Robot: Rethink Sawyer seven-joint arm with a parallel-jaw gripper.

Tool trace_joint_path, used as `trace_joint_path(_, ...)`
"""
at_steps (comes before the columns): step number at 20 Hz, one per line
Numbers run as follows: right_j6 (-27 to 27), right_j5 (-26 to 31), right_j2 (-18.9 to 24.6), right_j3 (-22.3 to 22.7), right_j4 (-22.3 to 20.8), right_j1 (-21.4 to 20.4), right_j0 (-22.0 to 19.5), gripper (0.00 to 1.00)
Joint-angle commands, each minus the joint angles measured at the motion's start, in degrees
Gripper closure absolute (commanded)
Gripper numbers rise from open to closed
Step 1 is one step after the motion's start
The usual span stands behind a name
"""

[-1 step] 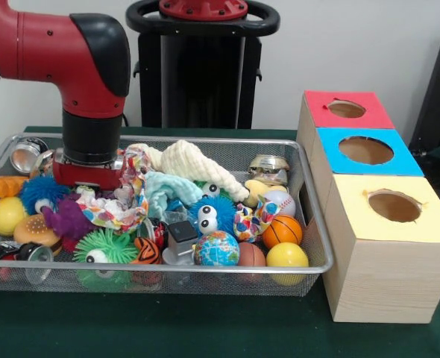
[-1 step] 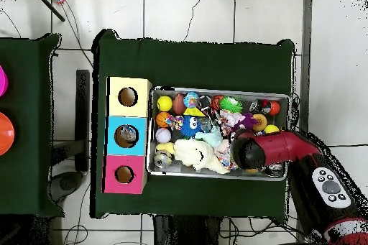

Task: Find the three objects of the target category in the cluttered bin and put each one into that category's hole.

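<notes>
Gripper [image 1: 86, 181] sunk into clutter at wire bin's [image 1: 321, 246] left end, beside patterned cloth [image 1: 127, 201]; fingers buried, so opening and hold, if any, cannot be told

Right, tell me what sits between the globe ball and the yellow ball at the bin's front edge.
A brown ball sits between the globe ball and the yellow ball, partly hidden behind both. The front view shows it; the basketball lies just behind.

A robot lab: green-clothed table [image 1: 205, 328] on tiled floor [image 2: 187, 12], loose cables [image 2: 72, 19], red arm [image 1: 56, 45] on a pedestal.
</notes>
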Motion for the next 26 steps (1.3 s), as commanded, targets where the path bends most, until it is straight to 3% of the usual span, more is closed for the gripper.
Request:
trace_joint_path(1,0.7,-1.3,-0.1,-0.1,1.4,-2.0,0.4,1.0)
trace_joint_path(5,2.7,4.1,-0.7,9.9,7.6,-14.7,3.4,1.0)
trace_joint_path(8,1.1,7.5,-0.3,12.6,11.6,-18.4,4.0,1.0)
trace_joint_path(12,-0.3,9.0,0.4,14.3,14.6,-19.3,4.5,1.0)
trace_joint_path(17,1.9,9.2,-0.8,17.9,17.4,-21.1,7.3,1.0)
trace_joint_path(26,11.1,0.4,-6.5,17.4,15.9,-14.8,16.6,1.0)
